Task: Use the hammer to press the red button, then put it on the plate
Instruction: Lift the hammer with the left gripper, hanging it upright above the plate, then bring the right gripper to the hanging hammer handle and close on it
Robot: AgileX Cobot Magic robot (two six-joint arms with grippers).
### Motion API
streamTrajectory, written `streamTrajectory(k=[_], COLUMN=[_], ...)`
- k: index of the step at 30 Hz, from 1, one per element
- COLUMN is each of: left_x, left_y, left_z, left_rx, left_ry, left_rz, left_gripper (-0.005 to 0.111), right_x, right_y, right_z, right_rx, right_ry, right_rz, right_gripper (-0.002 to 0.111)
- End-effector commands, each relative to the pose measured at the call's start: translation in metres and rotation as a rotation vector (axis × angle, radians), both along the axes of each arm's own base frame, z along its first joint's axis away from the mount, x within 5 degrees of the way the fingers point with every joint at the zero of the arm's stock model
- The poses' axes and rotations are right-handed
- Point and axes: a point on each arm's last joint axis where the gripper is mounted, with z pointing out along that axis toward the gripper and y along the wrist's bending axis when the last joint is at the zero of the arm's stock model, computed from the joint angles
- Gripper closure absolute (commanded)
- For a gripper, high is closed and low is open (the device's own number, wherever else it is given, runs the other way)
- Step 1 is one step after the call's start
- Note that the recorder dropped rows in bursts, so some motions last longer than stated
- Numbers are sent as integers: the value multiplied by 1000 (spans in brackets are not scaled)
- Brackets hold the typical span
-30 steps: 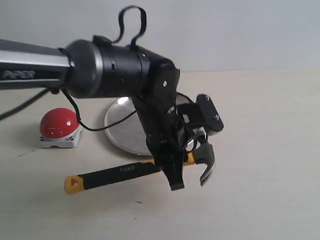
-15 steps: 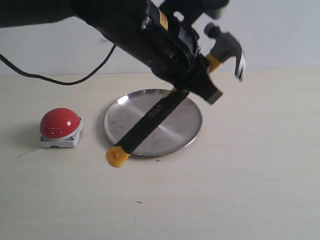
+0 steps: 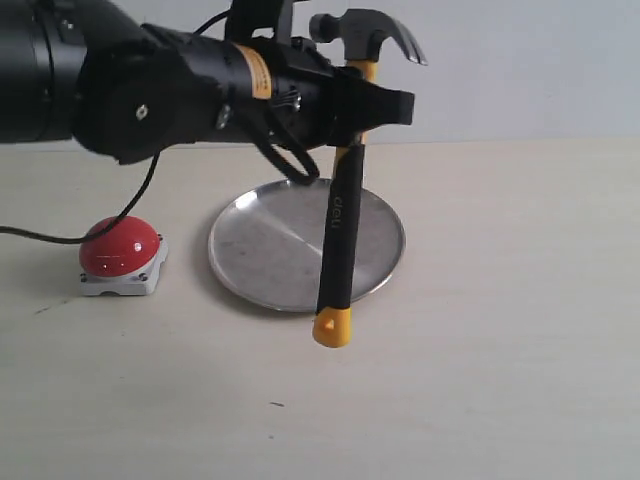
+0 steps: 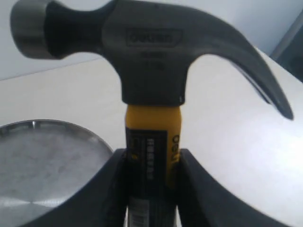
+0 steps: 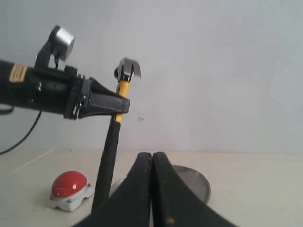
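One hammer (image 3: 340, 230) hangs nearly upright at the ctr of the ext. view, held by the left gripper (image 3: 370, 106) just under the head. Head is dark steel w/ a dull sheen. Its round striking face points to frame left, and the curved claw sweeps to frame right, tapering to a thin edge. Below the head comes a short yellow neck, then a long black rubber handle w/ faint lettering, ending in a yellow butt cap at lower ctr. That cap shows just below the near rim of the plate (image 3: 255, 250); can't tell whether it clears the counter (image 3: 500, 360).

Left wrist view: the hammer (image 4: 151, 56) fills the shot, w/ a stamped logo panel on the side of the head. Matte black fingers (image 4: 106, 194) of the left gripper (image 4: 151, 189) press on both sides of the yellow neck, so the jaws are narrow and clamped on the handle.

In the ext. view the plate lies flat on the counter at mid-frame, behind the handle. It is round, shallow, brushed silver metal w/ a raised shiny rim and a brighter wedge of reflection. The red button (image 3: 120, 243) sits at mid left, near the plate but apart from it. It is a glossy red dome w/ small highlights on a square light-grey base. Counter is pale beige and matte, w/ a few small dark specks.

Right wrist view: the right gripper (image 5: 152, 161) has its black jaws pressed flat together, nothing btwn them. Beyond it show the hammer (image 5: 110, 146), the red button (image 5: 69, 183) and part of the plate (image 5: 196, 182).
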Motion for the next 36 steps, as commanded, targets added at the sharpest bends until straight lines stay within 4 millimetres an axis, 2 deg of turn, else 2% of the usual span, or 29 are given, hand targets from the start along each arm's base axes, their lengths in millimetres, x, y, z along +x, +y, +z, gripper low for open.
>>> streamTrajectory(k=[1, 5, 9, 12, 17, 22, 26, 28, 34, 36], left_x=[3, 2, -2, -8, -18, -27, -31, -32, -31, -32], left_y=[18, 39, 52, 55, 56, 59, 58, 57, 57, 57], left_z=[8, -2, -9, -10, -1, 15, 19, 19, 15, 13], left_rx=[-234, -365, -317, -280, -279, -320, -354, -364, -328, -309], left_ry=[-128, -165, -188, -213, -233, -252, -228, -213, -183, -179], left_rz=[19, 74, 70, 36, -21, -37, -39, -45, -39, -41], left_gripper=[107, 107, 107, 107, 107, 107, 107, 107, 107, 107], right_x=[-1, -1, -1, -1, -1, 3, 14, 22, 64, 80], right_y=[-1, -1, -2, -2, -2, 1, 7, 11, 32, 47], right_z=[4, 7, 7, 7, 5, -5, -14, -9, 0, 1], right_rx=[22, 81, 213, 256, 267, 253, 128, 72, -100, -198], right_ry=[-56, -72, -6, 16, 50, 186, 312, 351, 543, 586], right_rz=[-6, -1, 16, 25, 27, 22, -2, -9, -24, 16], right_gripper=[108, 108, 108, 108, 108, 108, 108, 108, 108, 108])
